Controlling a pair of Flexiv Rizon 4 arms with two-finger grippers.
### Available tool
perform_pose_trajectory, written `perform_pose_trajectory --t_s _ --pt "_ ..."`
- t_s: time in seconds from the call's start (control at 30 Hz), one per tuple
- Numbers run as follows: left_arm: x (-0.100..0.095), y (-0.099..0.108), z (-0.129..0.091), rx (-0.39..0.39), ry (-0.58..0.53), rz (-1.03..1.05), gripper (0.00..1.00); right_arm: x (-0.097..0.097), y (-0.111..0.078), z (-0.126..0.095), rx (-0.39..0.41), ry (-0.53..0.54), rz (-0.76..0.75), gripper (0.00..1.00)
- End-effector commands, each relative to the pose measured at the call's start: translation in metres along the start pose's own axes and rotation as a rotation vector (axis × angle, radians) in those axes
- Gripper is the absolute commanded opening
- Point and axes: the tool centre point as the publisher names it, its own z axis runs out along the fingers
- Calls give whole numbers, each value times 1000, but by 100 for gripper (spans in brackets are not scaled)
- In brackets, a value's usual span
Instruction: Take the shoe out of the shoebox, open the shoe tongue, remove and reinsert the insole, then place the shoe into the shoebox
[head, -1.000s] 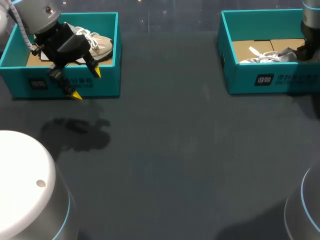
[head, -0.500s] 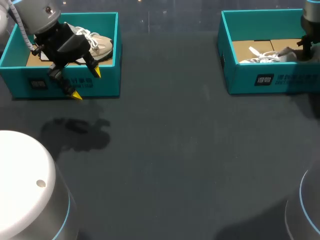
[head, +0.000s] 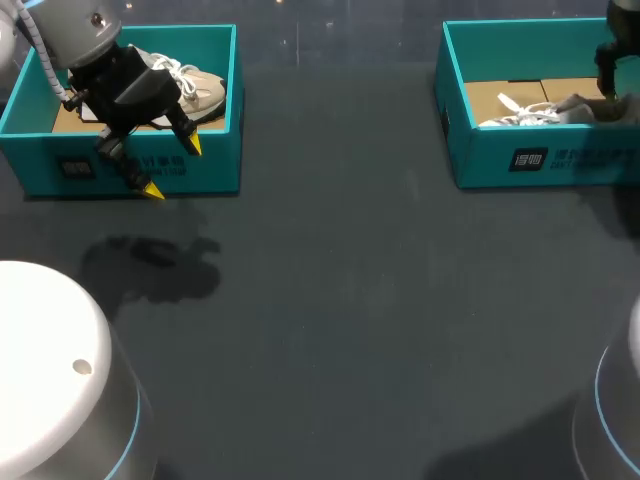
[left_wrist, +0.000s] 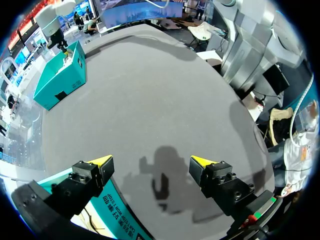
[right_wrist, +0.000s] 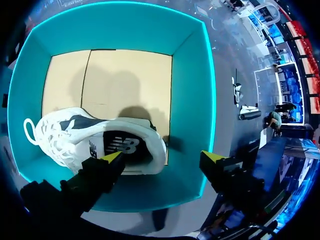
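The shoe (right_wrist: 75, 132), white with a dark lining, sits inside the shoebox (right_wrist: 190, 75) at the upper right of the head view, on the cardboard floor close to one wall. My right gripper (right_wrist: 162, 156) hangs over it with fingers apart and gripping nothing, one yellow tip above the heel opening and the other by the box's side wall. At the upper left my left gripper (head: 172, 167) hovers, likewise spread and empty, over the front wall of a second shoebox (head: 215, 165) holding a second shoe (head: 200, 88)
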Motion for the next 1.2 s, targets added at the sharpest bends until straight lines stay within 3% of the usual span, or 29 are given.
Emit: perform_pose_trajectory --t_s 0.03,0.3,0.63,1.2 --pt "0 0 0 -2 1 0 100 1 -8 -27 -10 4 3 100" --pt "0 0 0 -2 1 0 100 9 -24 -69 -15 30 20 100" --pt "0 0 0 -2 1 0 100 17 -50 -106 -4 49 34 100" --pt "0 0 0 -2 1 0 100 28 -72 -128 15 96 28 100"
